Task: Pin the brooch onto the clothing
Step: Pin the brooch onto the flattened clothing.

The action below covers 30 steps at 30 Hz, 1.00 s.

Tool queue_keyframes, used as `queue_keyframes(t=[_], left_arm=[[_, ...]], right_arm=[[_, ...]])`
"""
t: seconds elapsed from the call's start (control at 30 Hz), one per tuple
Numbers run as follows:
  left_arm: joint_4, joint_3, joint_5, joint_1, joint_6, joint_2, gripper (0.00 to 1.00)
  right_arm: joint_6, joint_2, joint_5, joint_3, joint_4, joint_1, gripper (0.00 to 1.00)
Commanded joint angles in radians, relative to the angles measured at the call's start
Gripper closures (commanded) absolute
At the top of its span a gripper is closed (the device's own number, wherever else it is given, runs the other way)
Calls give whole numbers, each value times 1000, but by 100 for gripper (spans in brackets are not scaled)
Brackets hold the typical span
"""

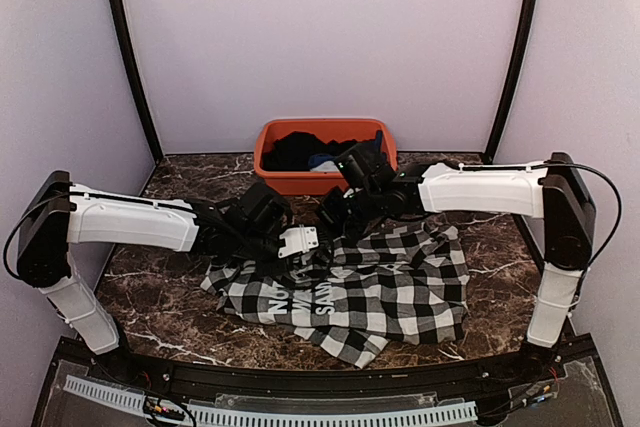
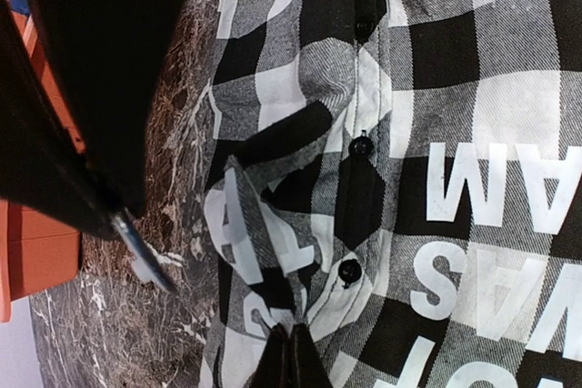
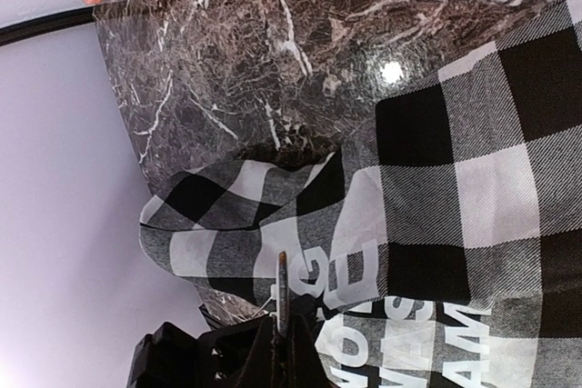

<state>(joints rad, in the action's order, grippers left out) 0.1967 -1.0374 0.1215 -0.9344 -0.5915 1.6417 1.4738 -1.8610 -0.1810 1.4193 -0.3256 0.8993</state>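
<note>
left gripper (image 2: 287,356): jaws closed, tips nipped on a puckered ridge of the buffalo-check shirt (image 1: 360,292) beside its button placket; the pinch likely raises and steadies the cloth so a pin has a fold to enter.
shirt: spread on the dark marble table (image 1: 150,297), front and centre between the two arms, white block letters facing up; lying flat, its front is open to both wrists.
orange bin (image 1: 300,184): behind the shirt by the back wall, holding a black garment (image 1: 295,152) and a blue garment (image 1: 322,160); set apart, so out of the way.
right gripper (image 3: 284,338): jaws closed on a thin metal piece standing up from the tips, judged to be the brooch (image 3: 282,283) seen edge-on; it hangs just over a folded corner of the shirt near the letters, well placed for pinning.
step in hand: bringing the brooch to the raised cloth; whether the pin touches the fabric cannot be told.
</note>
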Motion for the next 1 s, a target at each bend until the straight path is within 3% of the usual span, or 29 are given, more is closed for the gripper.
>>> queue_keyframes(t=[0.0, 0.63, 0.97], left_arm=[[-18, 2, 23, -6, -2, -36, 99], [-53, 18, 46, -5, 4, -53, 99], [-48, 12, 49, -7, 8, -48, 99]], right_arm=[[-60, -55, -23, 16, -80, 0, 100], [-87, -118, -122, 4, -68, 15, 100], [-45, -75, -143, -54, -16, 14, 100]])
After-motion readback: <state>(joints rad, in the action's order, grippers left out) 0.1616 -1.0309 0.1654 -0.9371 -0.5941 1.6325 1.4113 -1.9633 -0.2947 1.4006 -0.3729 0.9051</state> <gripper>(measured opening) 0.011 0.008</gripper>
